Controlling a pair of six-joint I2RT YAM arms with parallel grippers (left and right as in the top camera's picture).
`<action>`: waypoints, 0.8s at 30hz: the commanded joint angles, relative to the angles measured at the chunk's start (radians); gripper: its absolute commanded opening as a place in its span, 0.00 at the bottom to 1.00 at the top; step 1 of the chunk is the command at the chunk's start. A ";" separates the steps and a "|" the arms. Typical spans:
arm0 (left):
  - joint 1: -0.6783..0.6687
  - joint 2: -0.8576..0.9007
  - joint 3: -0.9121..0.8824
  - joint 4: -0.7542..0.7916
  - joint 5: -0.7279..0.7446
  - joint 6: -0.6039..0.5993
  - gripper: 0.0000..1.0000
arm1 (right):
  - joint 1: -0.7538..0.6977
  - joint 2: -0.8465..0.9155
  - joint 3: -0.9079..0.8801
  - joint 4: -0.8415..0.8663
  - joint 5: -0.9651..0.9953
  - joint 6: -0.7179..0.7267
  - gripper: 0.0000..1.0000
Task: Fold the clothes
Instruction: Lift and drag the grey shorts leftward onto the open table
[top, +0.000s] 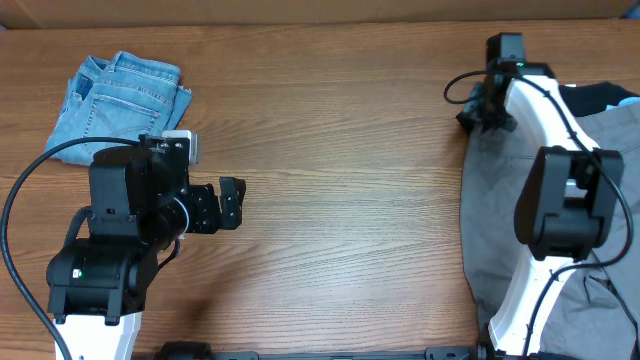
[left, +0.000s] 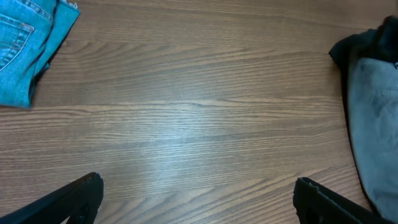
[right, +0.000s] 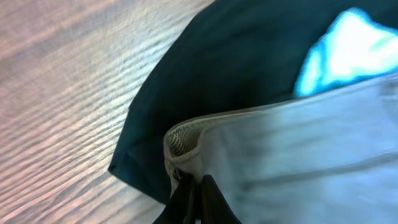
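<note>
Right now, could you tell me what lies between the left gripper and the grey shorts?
Nothing but bare table: the overhead view shows open wood from the left gripper to the grey shorts, and the left wrist view agrees.

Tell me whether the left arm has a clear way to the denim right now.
Probably yes. The left gripper hangs open over bare table, and the denim lies close beside that arm with nothing between them. It points away, though, so the wrist would have to turn back.
</note>
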 joint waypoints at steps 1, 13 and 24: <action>0.004 0.001 0.024 0.000 0.012 0.023 1.00 | -0.035 -0.148 0.081 -0.014 0.024 -0.023 0.04; 0.005 -0.002 0.102 0.005 0.000 0.018 1.00 | 0.218 -0.457 0.266 -0.031 -0.383 -0.192 0.04; 0.004 0.000 0.341 -0.031 -0.224 0.050 1.00 | 0.705 -0.494 0.272 -0.154 -0.017 -0.148 0.70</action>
